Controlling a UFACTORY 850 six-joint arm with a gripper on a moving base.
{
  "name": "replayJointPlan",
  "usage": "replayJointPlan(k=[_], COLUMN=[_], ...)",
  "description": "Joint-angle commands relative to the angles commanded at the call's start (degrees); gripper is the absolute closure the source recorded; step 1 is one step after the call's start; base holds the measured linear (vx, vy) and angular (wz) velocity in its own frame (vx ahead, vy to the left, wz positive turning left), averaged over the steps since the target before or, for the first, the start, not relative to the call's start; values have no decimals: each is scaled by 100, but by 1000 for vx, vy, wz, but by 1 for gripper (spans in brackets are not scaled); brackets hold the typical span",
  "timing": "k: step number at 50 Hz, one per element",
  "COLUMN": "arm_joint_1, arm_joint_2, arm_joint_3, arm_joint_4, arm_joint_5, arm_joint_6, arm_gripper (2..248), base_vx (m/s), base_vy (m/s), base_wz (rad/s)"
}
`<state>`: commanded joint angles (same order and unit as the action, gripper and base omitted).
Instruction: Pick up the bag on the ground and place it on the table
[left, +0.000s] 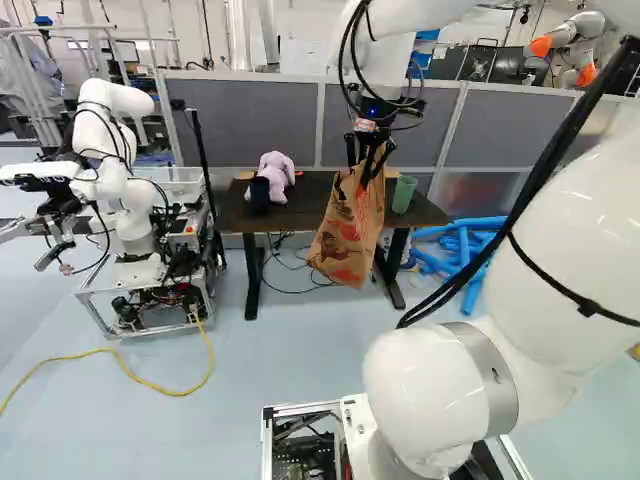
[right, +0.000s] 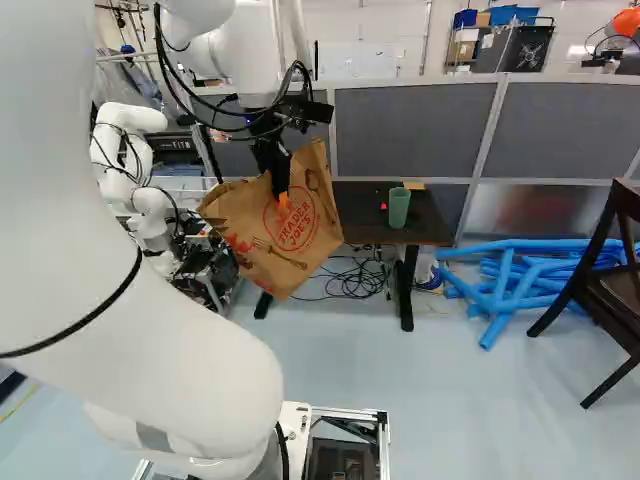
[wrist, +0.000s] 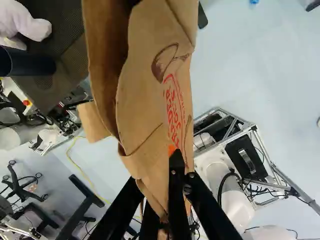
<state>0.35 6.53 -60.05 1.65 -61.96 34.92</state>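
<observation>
My gripper (left: 368, 168) is high in front of the dark table (left: 236, 216) in the left base view, shut on the brown paper bag (left: 345, 245). The bag hangs tilted, clear of the floor, and hides part of the tabletop. From the right base view, the bag (right: 275, 235) spreads to both sides of the gripper (right: 283, 190), left of the visible table part. Seen from the wrist, the gripper (wrist: 173, 152) pinches the bag's paper (wrist: 150, 85), which stretches ahead of the fingers; the table (wrist: 67, 60) lies beside it.
A purple plush toy (left: 277, 176), a black cup (left: 260, 196) and a green cup (left: 403, 194) stand on the table. Another robot (left: 130, 190) is at the left. Blue tubes (right: 520, 275) lie on the floor near a dark chair (right: 612, 275); cables run under the table.
</observation>
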Motion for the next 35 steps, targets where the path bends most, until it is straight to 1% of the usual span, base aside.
replayJointPlan(k=[35], arm_joint_1=[0], arm_joint_2=[0], arm_joint_3=[0], arm_joint_4=[0], arm_joint_5=[0], arm_joint_6=[0], arm_gripper=[229], base_vx=[133], base_vy=[-49], base_wz=[-1])
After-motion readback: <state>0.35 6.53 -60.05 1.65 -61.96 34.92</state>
